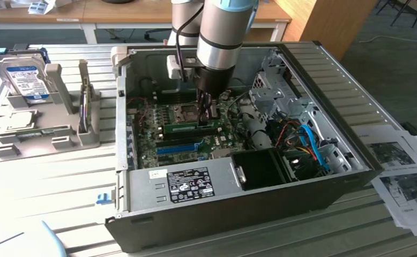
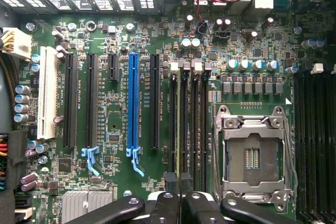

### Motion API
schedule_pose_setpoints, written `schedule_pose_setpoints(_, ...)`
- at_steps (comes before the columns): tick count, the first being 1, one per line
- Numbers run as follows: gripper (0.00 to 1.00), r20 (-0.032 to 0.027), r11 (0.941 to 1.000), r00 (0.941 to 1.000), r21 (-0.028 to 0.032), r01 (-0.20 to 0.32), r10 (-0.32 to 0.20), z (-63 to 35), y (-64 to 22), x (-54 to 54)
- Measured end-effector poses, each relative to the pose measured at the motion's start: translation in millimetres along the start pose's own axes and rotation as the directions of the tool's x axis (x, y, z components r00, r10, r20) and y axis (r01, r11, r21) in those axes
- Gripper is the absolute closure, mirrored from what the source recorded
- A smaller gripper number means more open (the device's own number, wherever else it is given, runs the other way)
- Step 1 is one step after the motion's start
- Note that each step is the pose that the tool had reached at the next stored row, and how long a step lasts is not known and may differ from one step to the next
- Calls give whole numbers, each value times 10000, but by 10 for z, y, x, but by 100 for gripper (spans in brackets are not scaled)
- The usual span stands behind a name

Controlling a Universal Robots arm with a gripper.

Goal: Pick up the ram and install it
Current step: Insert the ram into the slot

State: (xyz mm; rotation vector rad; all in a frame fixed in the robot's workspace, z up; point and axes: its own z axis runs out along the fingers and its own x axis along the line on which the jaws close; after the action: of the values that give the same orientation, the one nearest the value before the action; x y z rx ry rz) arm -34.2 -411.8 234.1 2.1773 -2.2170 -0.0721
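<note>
Exterior view: the grey robot arm (image 1: 219, 37) reaches straight down into the open dark metal computer case (image 1: 351, 123); its jaws are low over the green main board (image 2: 119, 103); they are closed on the ram (image 1: 181, 127), a thin green circuit-board stick. The stick stands on its thin edge at the row of black memory slots (image 2: 195, 124); it seems to sit in one of them, but I cannot tell if it is pushed all the way in.

In the wrist view the stick looks like one thin pale line; it runs straight away from between the jaws, the same way the black slots run; so its long side lines up with the slot under it, and the way in is straight down.

The square metal chip holder (image 2: 252, 156) sits just beside the slots on one side; the bright blue long slot (image 2: 133, 103) is near on the other side; I see nothing lying across the slot.

Well apart, on the table (image 1: 51, 176) at the exterior view's left, a silver hard drive with a blue label (image 1: 24, 79) stands in a grey rack (image 1: 33, 140).
</note>
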Motion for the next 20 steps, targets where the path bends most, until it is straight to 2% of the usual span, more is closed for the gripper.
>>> schedule_pose_setpoints(20,89,2,10000,10000,1,-31,31,4,-1,20)
